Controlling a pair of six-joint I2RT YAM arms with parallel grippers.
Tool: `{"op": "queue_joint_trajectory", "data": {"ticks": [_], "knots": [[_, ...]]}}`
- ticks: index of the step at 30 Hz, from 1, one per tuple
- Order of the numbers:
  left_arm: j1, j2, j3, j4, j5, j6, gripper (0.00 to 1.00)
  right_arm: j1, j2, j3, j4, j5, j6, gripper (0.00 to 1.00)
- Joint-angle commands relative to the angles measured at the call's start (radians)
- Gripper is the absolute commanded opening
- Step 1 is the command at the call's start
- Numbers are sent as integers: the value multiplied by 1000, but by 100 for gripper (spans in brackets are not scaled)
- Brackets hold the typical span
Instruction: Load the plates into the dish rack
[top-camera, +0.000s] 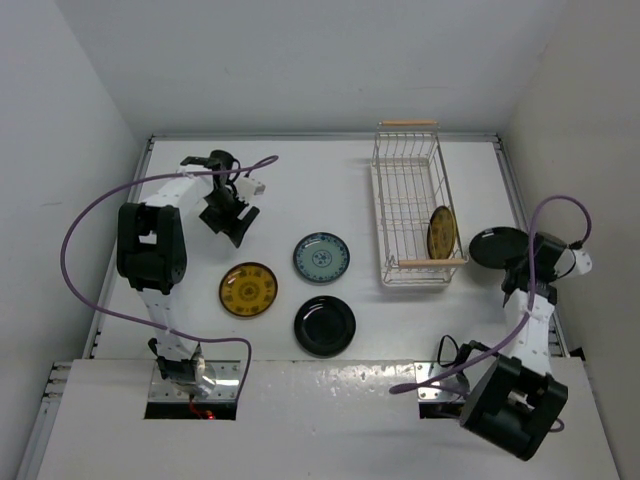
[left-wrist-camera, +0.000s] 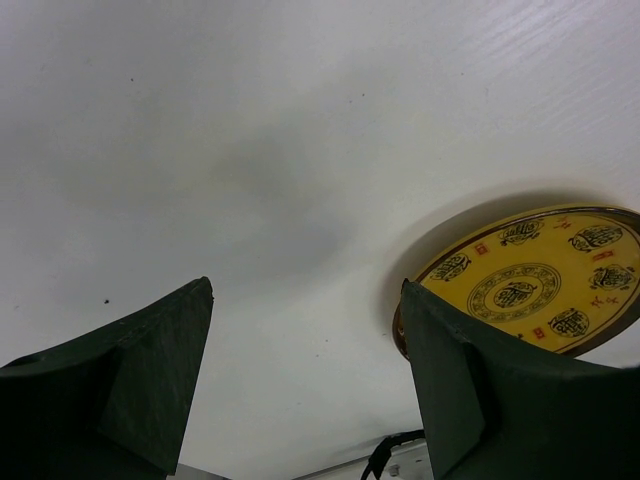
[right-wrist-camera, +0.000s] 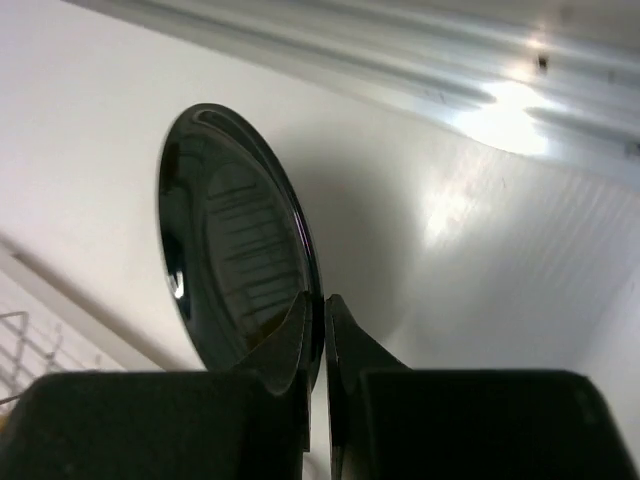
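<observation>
The white wire dish rack (top-camera: 407, 175) stands at the back right, with one amber plate (top-camera: 441, 232) on edge at its near end. My right gripper (top-camera: 517, 272) is shut on the rim of a glossy black plate (top-camera: 498, 247), held above the table just right of the rack; it also shows on edge in the right wrist view (right-wrist-camera: 235, 250). An amber plate (top-camera: 249, 290), a pale blue plate (top-camera: 321, 257) and a second black plate (top-camera: 324, 325) lie flat mid-table. My left gripper (top-camera: 236, 226) is open and empty, up-left of the amber plate (left-wrist-camera: 545, 290).
White walls close in the table on the left, back and right. A metal rail (top-camera: 515, 190) runs along the right edge beside the rack. Purple cables loop off both arms.
</observation>
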Motion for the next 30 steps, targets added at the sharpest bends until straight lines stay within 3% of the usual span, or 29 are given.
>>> {"op": "queue_joint_trajectory", "data": {"ticks": [1,8,15,18,21,22,26,30], "knots": [[8,13,47,-7,-8,1,80,29,-49,116,3,90,-148,0],[-1,13,56,-16,-8,1,80,167,-58,284,7,246,-381,0],[-1,13,65,-25,-8,1,80,413,-22,490,67,403,-666,0],[-11,13,65,-35,-8,10,80,508,-3,579,72,369,-815,0],[-11,4,55,-35,1,10,80,641,53,679,-34,317,-934,0],[-11,4,55,-35,1,10,80,701,81,702,-124,350,-953,0],[-11,4,45,-35,1,10,80,908,119,676,-192,487,-954,0],[-11,4,45,-35,1,10,80,1006,146,586,-189,673,-891,0]]}}
